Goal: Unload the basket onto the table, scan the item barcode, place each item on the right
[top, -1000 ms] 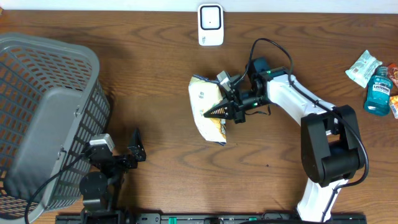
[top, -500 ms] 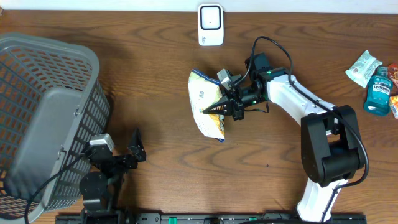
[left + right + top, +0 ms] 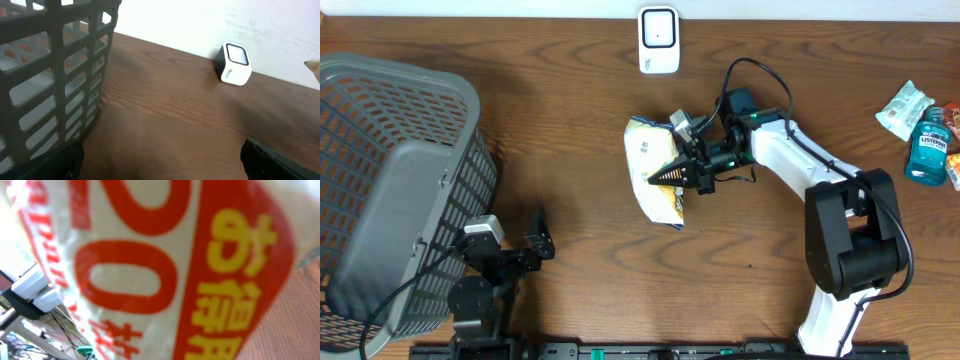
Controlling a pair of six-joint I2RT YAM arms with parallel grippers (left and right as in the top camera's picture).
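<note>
1. White-and-yellow snack bag (image 3: 648,160), red print: near the middle of the brown wooden table (image 3: 580,120), pinched at its right side by the right gripper (image 3: 665,176), jaws pressed together on the film. The print fills the right wrist view, blurred.
2. White box-shaped barcode scanner (image 3: 659,40): far edge, centre, apart from the bag.
3. Grey plastic lattice basket (image 3: 390,170): left edge.
4. Left gripper (image 3: 160,150): near edge, beside the basket, jaws spread wide, holding nothing.
5. Blue mouthwash bottle (image 3: 927,145) and green-and-white packet (image 3: 904,108): right edge, side by side.
</note>
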